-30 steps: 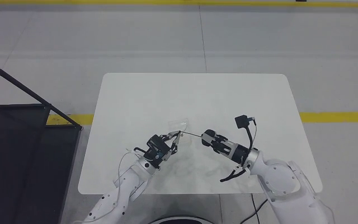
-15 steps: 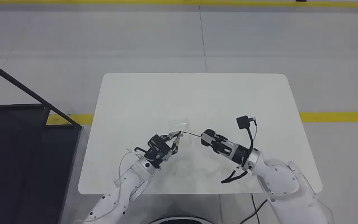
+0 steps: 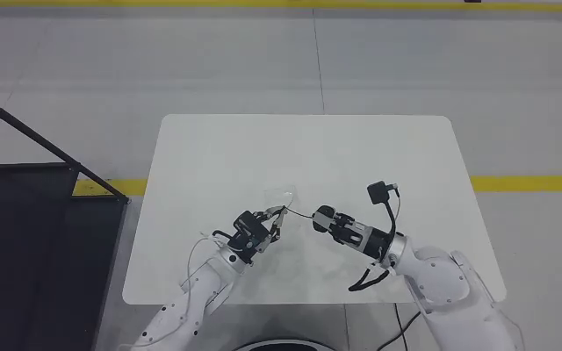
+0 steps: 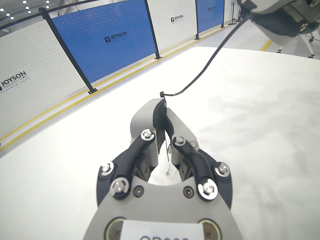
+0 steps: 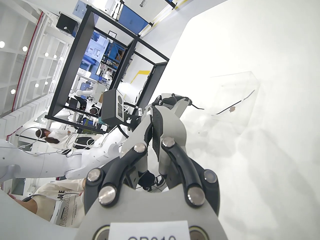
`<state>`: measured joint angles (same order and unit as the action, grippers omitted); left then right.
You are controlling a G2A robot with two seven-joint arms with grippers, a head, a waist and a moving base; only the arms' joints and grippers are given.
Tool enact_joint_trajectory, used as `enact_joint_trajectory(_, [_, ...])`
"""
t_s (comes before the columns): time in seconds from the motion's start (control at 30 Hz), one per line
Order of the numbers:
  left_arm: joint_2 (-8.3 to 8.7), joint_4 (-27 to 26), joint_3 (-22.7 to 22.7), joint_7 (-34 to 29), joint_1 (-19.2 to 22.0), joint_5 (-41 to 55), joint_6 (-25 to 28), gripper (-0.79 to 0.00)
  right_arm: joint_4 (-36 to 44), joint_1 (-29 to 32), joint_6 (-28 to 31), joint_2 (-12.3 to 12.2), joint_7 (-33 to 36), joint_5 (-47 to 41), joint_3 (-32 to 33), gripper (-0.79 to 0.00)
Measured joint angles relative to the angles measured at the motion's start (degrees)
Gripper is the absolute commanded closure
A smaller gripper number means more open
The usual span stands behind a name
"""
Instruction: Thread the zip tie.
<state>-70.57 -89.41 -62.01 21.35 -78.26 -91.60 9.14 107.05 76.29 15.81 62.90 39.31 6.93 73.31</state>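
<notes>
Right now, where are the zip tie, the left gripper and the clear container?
zip tie [image 4: 206,66], left wrist view, mid-strap.
left gripper [image 4: 162,106], left wrist view, between its fingertips.
clear container [image 5: 246,86], right wrist view, on its clear wall.

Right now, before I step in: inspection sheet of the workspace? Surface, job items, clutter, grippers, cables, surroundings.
Surface: white table, rounded corners.
Job's things: black zip tie spans between both grippers, above the table.
Clutter: clear plastic container on the table just beyond the grippers, with a dark strip inside.
Grippers: left gripper shut on the zip tie just below its head; right gripper shut on the far end.
Cables: black cable looped at the right wrist; white cable along the left arm.
Surroundings: dark panel in a black frame beside the table; yellow floor line.
</notes>
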Motion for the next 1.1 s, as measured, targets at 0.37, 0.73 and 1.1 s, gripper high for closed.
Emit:
enact_joint_trajectory(0.37, [-0.14,0.2,0.1,0.2,0.0,-0.5,0.4,0.0,-0.5,-0.1,1.0,-0.1,0.3,-0.8,0.0,0.0])
enact_joint_trajectory(0.73, [-0.27,-0.1,-0.4,1.5,-0.3,0.3,0.1,0.0,-1.1,-1.5,-2.1,-0.1,0.7,-0.7,-0.8,0.0])
enact_joint_trajectory(1.1, [-0.39,-0.6,-1.4,3.6,-1.0,2.9,0.3,0.0,-1.0,-2.5,-8.6,-0.1,0.9,0.2,-1.2,0.0])
